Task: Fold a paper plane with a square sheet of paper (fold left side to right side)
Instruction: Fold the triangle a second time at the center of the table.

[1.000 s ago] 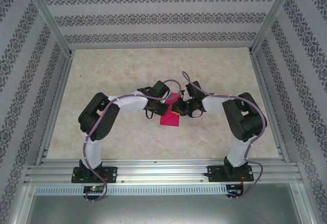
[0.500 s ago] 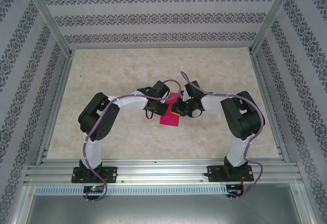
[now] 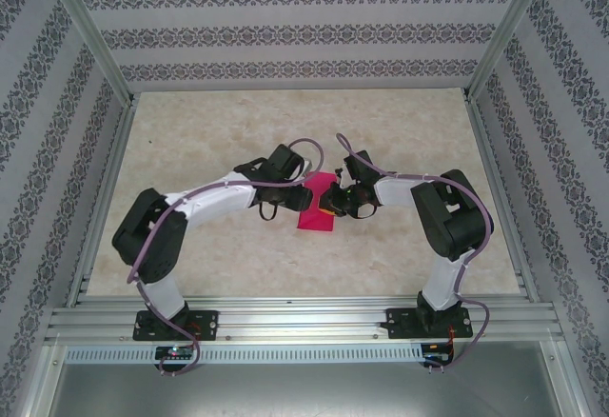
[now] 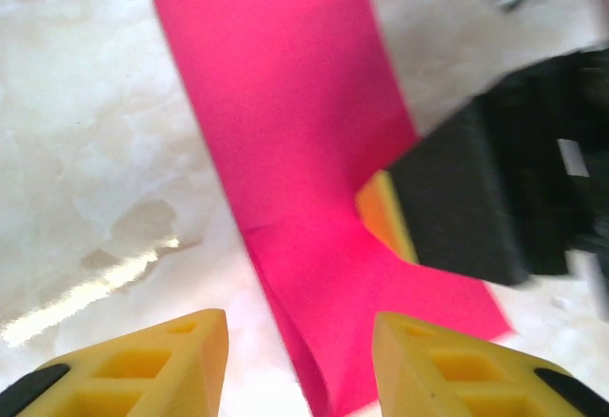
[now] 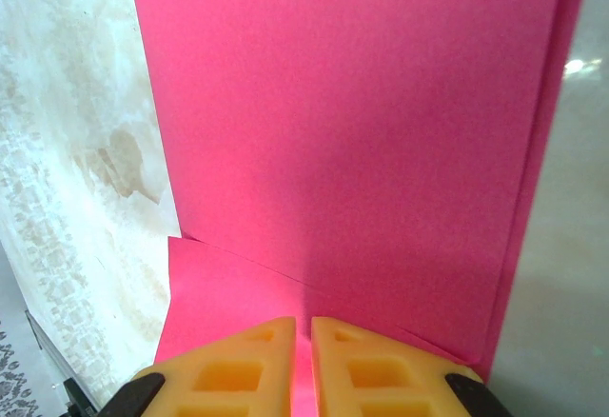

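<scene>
- Paper: the thin magenta-pink sheet of paper (image 3: pixel 315 215) lies in the middle of the table, between the two wrists. From above it reads as a narrow, slightly tilted rectangle.
- In the right wrist view a top layer covers a lower one, which shows as a thin strip along the right edge. A faint slanted crease crosses near the fingertips.
- The right gripper (image 5: pixel 303 360) sits over the sheet's right edge, its yellow fingertips set almost together with only a pink slit between them. Whether they pinch the paper or merely press on it I cannot tell.
- In the left wrist view one black, orange-padded finger (image 4: pixel 457 203) of that gripper hides part of the sheet, which bends there.
- The left gripper (image 4: pixel 300 369) hangs above the sheet's end, jaws well apart, holding nothing; pink shows in the gap.
- The beige marbled table top (image 3: pixel 238 122) surrounds the sheet.
- A ribbed aluminium frame rail (image 3: pixel 285 314) runs along the near edge, and grey-patterned wallpaper walls (image 3: pixel 285 36) close in the far side.
</scene>
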You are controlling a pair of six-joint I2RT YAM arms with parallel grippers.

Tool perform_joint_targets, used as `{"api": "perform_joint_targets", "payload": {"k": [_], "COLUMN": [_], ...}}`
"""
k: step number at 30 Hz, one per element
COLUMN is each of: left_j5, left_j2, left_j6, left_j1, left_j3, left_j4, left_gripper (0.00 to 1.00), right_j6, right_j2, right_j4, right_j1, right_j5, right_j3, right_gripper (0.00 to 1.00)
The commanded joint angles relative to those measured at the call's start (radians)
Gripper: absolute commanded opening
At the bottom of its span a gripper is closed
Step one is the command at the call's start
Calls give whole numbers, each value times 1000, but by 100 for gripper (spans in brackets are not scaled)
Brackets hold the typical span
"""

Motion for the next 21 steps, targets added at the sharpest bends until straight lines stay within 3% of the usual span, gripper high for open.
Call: {"api": "perform_joint_targets", "payload": {"k": [1,4,8,21], "left_j5": [154,272,336,304], "left_j2": [-55,-59,-23,104], "left_j6": [-48,-97,-143,-149], "left_j1": [12,2,-11,-19], "left_j3": [-64,-120,-145,-130], "left_j4": [66,148,225,223], "left_gripper": [45,45,45,43], "right_j6": [-25,-23,-21,-24], "right_j2": [36,33,32,32], "right_j4": [-75,-74,-72,-76], "right_j1": [-3,-4,-3,-2], "right_j5": [63,65,64,64], "right_j3": [-22,-23,-23,-21], "right_gripper": [15,15,15,15]}}
